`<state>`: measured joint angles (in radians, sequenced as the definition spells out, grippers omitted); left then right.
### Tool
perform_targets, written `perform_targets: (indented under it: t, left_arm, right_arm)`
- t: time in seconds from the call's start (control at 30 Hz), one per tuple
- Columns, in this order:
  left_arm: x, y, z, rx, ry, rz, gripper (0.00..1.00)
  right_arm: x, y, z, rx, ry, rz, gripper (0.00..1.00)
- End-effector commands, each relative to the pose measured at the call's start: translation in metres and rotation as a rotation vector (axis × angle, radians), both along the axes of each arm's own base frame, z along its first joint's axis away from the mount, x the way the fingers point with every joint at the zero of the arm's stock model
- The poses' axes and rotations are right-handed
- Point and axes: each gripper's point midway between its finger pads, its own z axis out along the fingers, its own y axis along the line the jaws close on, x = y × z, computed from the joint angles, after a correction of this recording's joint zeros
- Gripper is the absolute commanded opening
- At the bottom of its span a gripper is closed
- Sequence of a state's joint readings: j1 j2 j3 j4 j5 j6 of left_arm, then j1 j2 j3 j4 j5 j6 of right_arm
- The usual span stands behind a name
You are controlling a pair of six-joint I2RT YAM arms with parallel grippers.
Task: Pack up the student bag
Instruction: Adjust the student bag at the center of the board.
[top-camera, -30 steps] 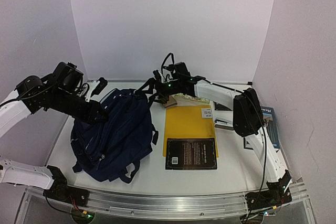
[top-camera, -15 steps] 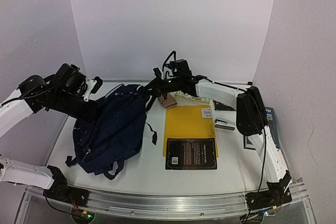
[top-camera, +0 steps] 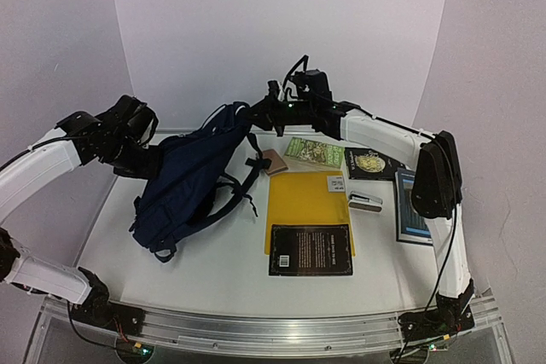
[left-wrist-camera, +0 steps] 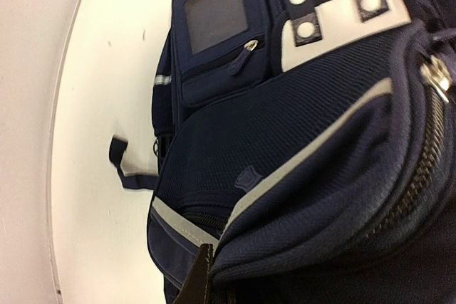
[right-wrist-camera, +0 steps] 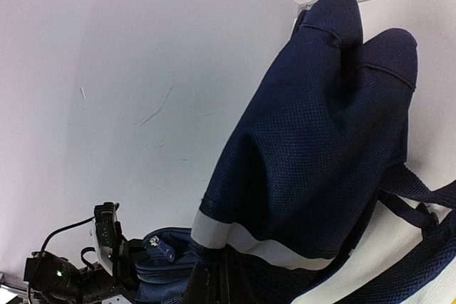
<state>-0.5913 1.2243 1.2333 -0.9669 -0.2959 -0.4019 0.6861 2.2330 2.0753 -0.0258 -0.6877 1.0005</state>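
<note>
- Your bag (top-camera: 183, 189) hangs slung between both grippers over the left half of the table (top-camera: 222, 279), left of the yellow folder (top-camera: 307, 202).
- Its long axis runs diagonally, with the top end high toward the back centre and the bottom end low toward the near left.
- The striped front faces your left arm, and the black straps (top-camera: 235, 198) dangle on the right side.
- Your left gripper (top-camera: 147, 162) is clenched on fabric at the bag's left edge.
- Your right gripper (top-camera: 256, 117) is clamped on the bag's top end.
- You cannot tell whether the low end touches the table.
</note>
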Motion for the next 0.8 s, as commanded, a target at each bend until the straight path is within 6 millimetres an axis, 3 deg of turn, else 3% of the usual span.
perform_targets:
  t: [0.0, 0.13, 0.23, 0.33, 0.37, 0.53, 0.57, 0.77]
  left_arm:
    - [0.007, 0.039, -0.018, 0.089, 0.08, 0.194, 0.0]
    - [0.011, 0.047, -0.023, 0.045, 0.108, 0.245, 0.0]
    - [0.014, 0.042, -0.018, 0.005, 0.089, 0.219, 0.0]
    - [0.019, 0.016, 0.003, -0.11, 0.029, 0.087, 0.0]
    - [0.02, -0.001, 0.013, -0.181, 0.005, 0.008, 0.0]
    - [0.009, -0.056, 0.064, -0.384, -0.066, -0.269, 0.0]
    - [0.007, -0.065, 0.071, -0.397, -0.07, -0.307, 0.0]
    - [0.017, -0.1, 0.084, -0.482, -0.055, -0.403, 0.0]
  right_arm:
    - [-0.032, -0.006, 0.108, 0.171, -0.176, 0.039, 0.0]
    - [-0.031, -0.009, 0.111, 0.17, -0.181, 0.02, 0.0]
    - [-0.027, -0.008, 0.105, 0.15, -0.203, 0.015, 0.0]
    - [-0.013, -0.001, 0.085, 0.099, -0.245, 0.0, 0.0]
    - [-0.008, 0.002, 0.078, 0.086, -0.256, -0.007, 0.0]
    - [0.018, 0.028, 0.034, 0.029, -0.302, -0.013, 0.0]
    - [0.02, 0.032, 0.034, 0.032, -0.318, -0.014, 0.0]
    - [0.036, 0.047, 0.02, 0.024, -0.394, -0.034, 0.04]
